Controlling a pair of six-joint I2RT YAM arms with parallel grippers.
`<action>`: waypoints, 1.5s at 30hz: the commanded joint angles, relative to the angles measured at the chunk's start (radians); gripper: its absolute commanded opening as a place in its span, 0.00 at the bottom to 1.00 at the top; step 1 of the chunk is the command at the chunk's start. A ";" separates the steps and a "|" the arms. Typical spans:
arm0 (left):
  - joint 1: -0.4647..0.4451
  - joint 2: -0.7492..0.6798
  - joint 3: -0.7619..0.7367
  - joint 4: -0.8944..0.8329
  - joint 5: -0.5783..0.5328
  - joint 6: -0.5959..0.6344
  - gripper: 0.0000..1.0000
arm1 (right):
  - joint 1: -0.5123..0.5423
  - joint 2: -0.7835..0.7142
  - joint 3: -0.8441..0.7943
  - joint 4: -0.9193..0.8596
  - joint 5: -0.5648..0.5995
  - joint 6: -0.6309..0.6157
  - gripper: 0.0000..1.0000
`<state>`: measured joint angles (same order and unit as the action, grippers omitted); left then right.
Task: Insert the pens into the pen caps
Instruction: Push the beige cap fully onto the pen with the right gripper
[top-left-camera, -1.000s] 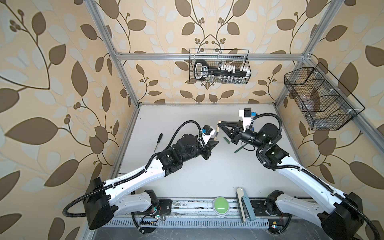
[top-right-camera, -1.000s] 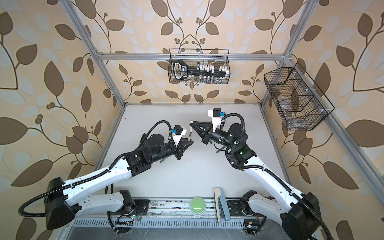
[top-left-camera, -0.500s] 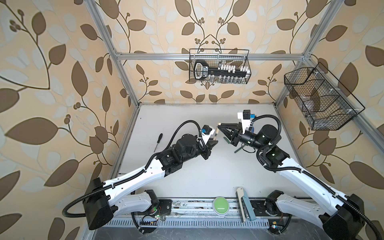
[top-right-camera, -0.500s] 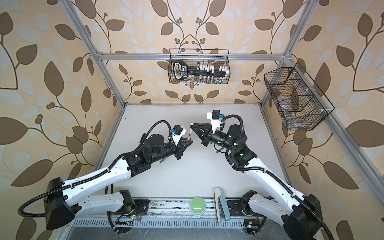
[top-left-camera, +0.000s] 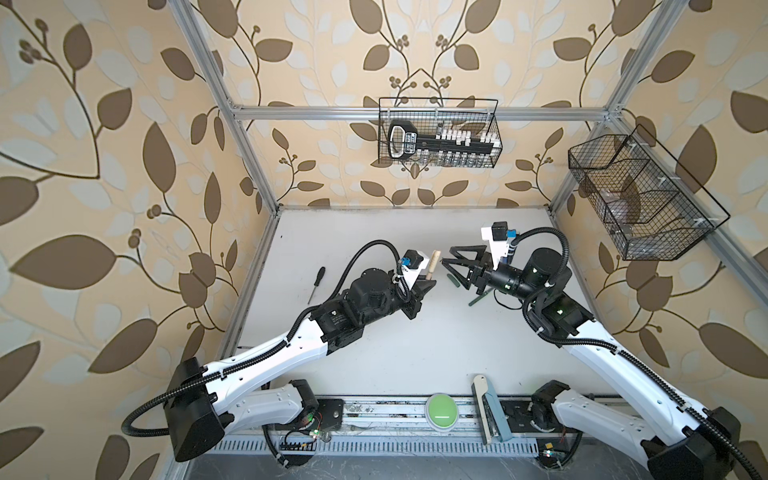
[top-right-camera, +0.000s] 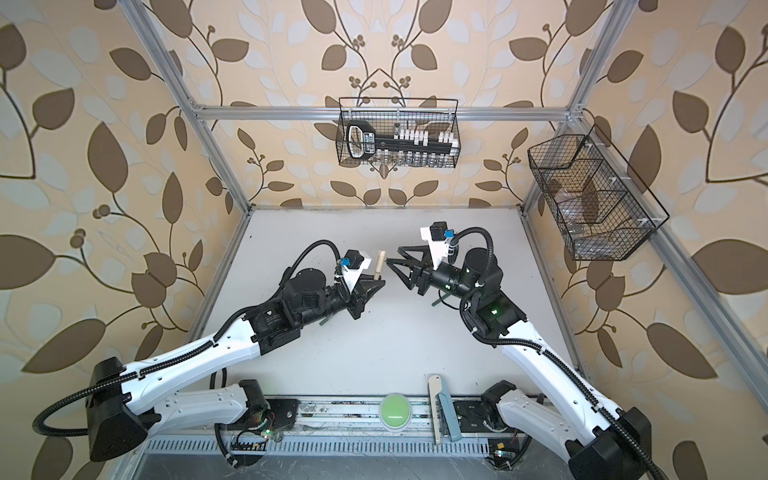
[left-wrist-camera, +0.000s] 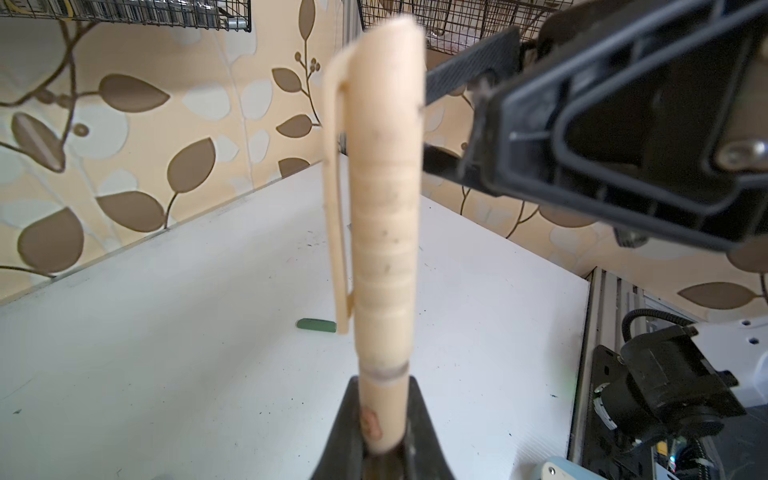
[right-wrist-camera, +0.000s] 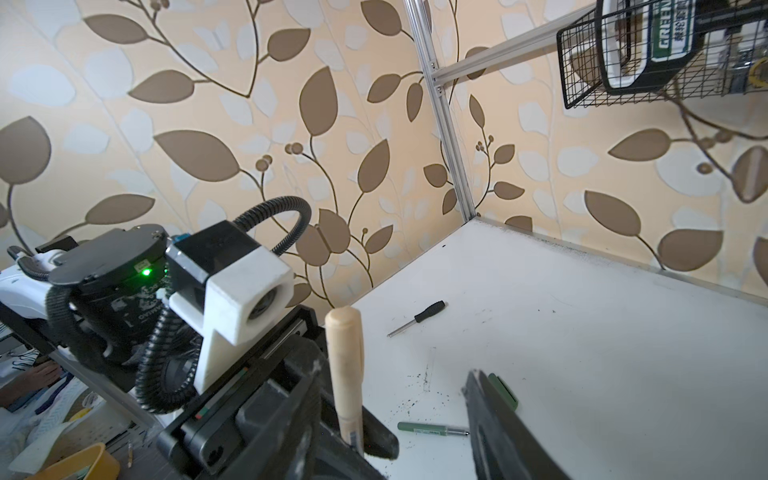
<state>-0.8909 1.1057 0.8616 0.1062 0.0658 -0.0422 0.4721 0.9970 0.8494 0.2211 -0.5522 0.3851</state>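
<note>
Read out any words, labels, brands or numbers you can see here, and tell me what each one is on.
"GREEN": label on the black-handled tool in the wire basket; the smaller characters beside it are unreadable.
Print on the left arm's black motor housing: too blurred to read.
Reddish mark on the beige pen: blurred, unreadable.
Tool label in both top views: too small to read.
</note>
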 joint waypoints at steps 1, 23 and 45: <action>-0.007 -0.009 0.037 0.045 -0.014 0.014 0.00 | -0.004 0.028 0.055 0.030 -0.084 0.029 0.56; -0.006 0.019 0.035 0.041 -0.043 0.021 0.00 | 0.039 0.124 0.084 0.073 -0.153 0.023 0.48; -0.005 0.063 0.075 0.110 -0.158 0.085 0.00 | 0.051 0.179 0.067 0.049 -0.197 0.058 0.00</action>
<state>-0.8913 1.1553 0.8711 0.1005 -0.0216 -0.0166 0.5053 1.1675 0.9035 0.2886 -0.6804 0.4229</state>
